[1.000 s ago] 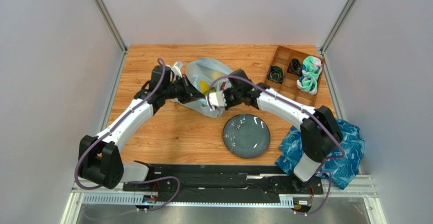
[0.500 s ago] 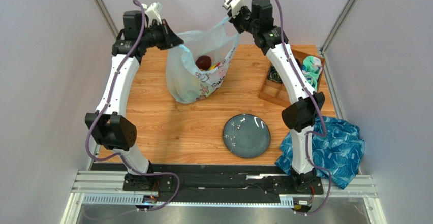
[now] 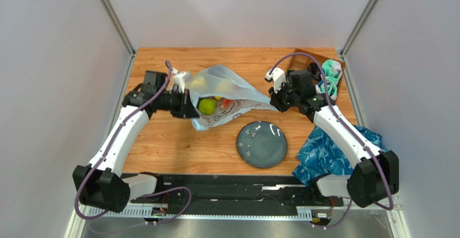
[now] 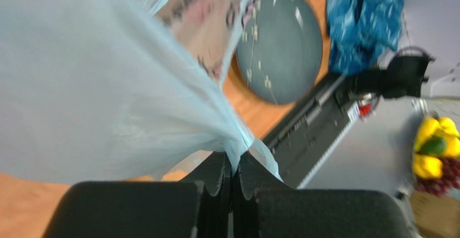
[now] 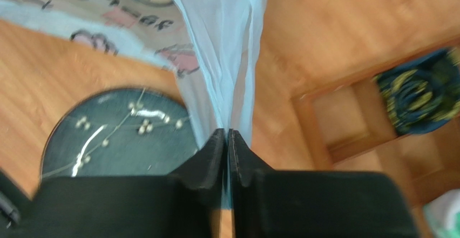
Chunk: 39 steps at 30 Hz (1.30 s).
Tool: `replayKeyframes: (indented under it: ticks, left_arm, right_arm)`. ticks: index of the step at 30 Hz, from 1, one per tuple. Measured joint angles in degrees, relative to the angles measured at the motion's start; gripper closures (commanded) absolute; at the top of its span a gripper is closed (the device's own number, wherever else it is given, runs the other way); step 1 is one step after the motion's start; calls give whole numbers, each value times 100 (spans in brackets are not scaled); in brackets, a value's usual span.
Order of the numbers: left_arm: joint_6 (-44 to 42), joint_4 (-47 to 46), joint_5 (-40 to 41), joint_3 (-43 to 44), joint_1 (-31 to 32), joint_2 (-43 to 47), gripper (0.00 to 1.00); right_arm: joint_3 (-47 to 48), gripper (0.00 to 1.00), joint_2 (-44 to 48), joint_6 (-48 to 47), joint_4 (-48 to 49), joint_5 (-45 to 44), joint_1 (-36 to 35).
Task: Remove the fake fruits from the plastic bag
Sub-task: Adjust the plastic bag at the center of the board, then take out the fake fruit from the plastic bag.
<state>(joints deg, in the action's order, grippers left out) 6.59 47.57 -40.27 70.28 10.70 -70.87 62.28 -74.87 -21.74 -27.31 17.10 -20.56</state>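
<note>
The left tool (image 3: pixel 189 104) is pinched tight on a thin bit of the plastic bag (image 3: pixel 224 87). In the left wrist view its two fingers (image 4: pixel 216 176) are pressed together with the pale plastic squeezed between them. The right tool (image 3: pixel 272 102) is pinched tight on the other end of the bag. In the right wrist view a strip of plastic runs straight down into its closed tip (image 5: pixel 228 135).

The bag is pulled long between the two tools. It lies low over the tabletop (image 3: pixel 162 141), just behind the dark plate (image 3: pixel 262 144). The left tool is behind the plate and well off to its left. The right tool is just behind the plate, a little to its right.

The fake fruits (image 3: pixel 207 106) are inside the bag. A round green one sits right beside the left tool, with a bit of yellow and a bit of red next to it.

A blue cloth (image 3: pixel 345 151) lies to the right of the plate. A wooden tray (image 3: pixel 302 65) sits behind it, to the right.
</note>
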Motion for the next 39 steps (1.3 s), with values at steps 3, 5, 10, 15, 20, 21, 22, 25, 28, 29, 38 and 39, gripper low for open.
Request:
replayKeyframes:
  ticks: [3, 5, 10, 15, 20, 21, 22, 25, 28, 29, 38, 39]
  left_arm:
    - [229, 111, 13, -1099, 114, 428, 100]
    - [393, 116, 17, -1373, 160, 756, 100]
    - [758, -374, -24, -1233, 170, 1307, 100]
    - [1021, -721, -26, -1211, 170, 1290, 100]
    - [1182, -826, -52, -1226, 168, 1335, 100]
    - [1222, -841, -68, -1244, 168, 1362, 100]
    - [1261, -883, -85, -1287, 164, 1408, 100]
    - [1342, -938, -138, -1425, 140, 1510, 100]
    - [1399, -949, -195, -1526, 120, 1547, 100]
    - [1414, -960, -216, -1547, 116, 1550, 100]
    - [1550, -1038, -317, -1742, 35, 1707, 100]
    - [1572, -1058, -323, -1777, 13, 1720, 100]
  right_arm:
    - [-142, 53, 63, 184, -387, 11, -59]
    - [111, 47, 68, 280, -638, 57, -101]
    - [1132, 44, 151, 391, -678, 264, -507]
    - [1652, 64, 109, -92, -636, 520, -1556]
    - [2033, 78, -868, -387, -776, 719, -1921]
    - [2144, 79, -1174, -387, -800, 750, -1930]
    - [2225, 80, -1403, -385, -807, 763, -1943]
    - [2406, 83, -2059, -382, -907, 807, -2009]
    - [2736, 84, -2621, -337, -1064, 817, -2124]
    - [2874, 84, -2806, -293, -1097, 804, -2149]
    - [3071, 77, -3274, 520, -1102, 380, -2210]
    - [3067, 76, -3274, 599, -1104, 374, -2203]
